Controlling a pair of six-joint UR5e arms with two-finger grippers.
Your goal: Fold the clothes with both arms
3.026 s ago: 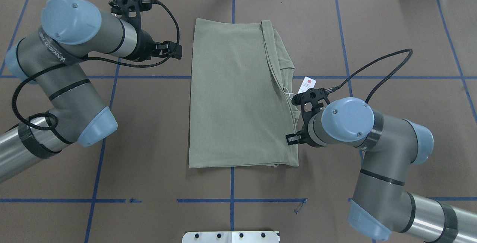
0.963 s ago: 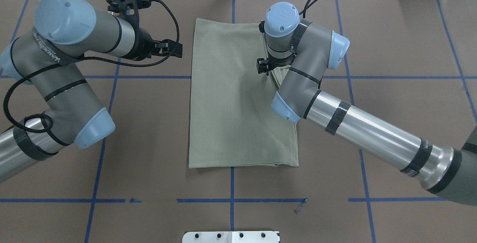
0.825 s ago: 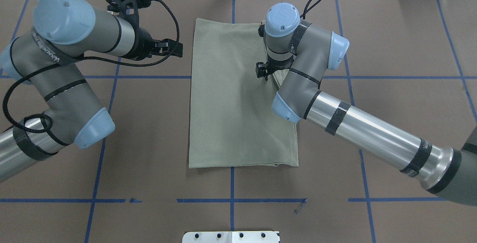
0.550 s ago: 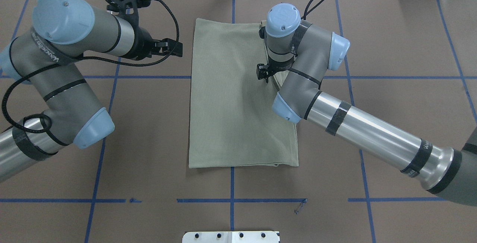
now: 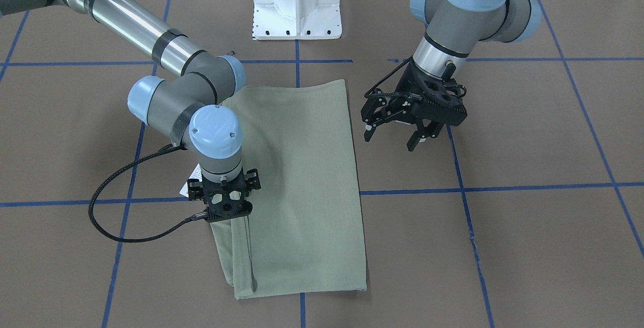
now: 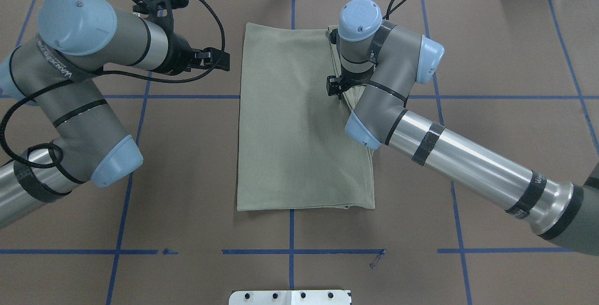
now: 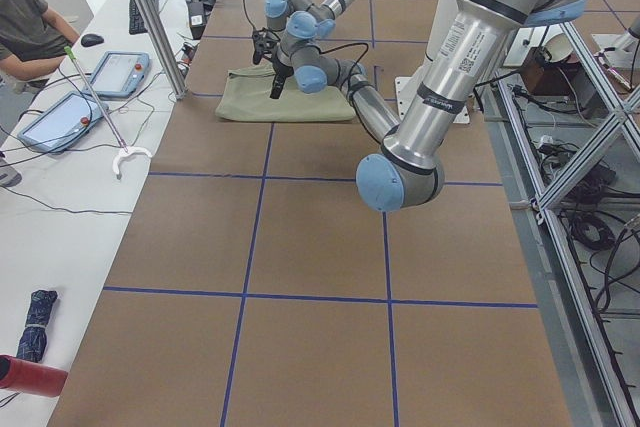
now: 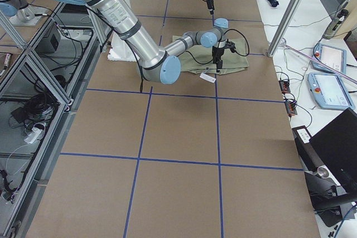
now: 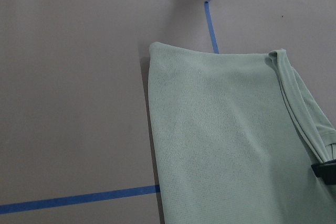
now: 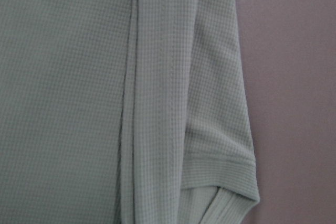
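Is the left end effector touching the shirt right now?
No, the left end effector hangs open, clearly apart from the shirt.

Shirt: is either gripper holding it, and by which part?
The left gripper, open, holds nothing. The right gripper points down at the layered edge of the shirt; whether it grips cannot be told.

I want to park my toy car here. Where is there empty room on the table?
The widest bare stretch is the brown table between the shirt and the white base plate. The far corner beyond the right arm is bare too. It is crowded beside the shirt, where the left gripper hangs and the right gripper points down.
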